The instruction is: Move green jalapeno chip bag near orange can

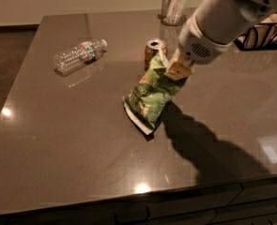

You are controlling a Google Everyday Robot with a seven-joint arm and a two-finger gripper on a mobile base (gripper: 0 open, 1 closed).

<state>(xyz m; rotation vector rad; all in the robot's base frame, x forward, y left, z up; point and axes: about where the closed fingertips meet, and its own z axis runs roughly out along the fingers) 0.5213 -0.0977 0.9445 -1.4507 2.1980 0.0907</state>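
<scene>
The green jalapeno chip bag (150, 96) hangs tilted from my gripper (174, 68), its lower white crimped end touching or just above the brown table (58, 139). My gripper is shut on the bag's top end. The orange can (153, 52) stands upright just behind the bag's top, partly hidden by it. My white arm comes in from the upper right.
A clear plastic water bottle (79, 56) lies on its side at the left back. A clear glass cup (173, 6) stands at the back edge. A black wire basket (265, 34) sits at the far right. The table's front edge is near the bottom.
</scene>
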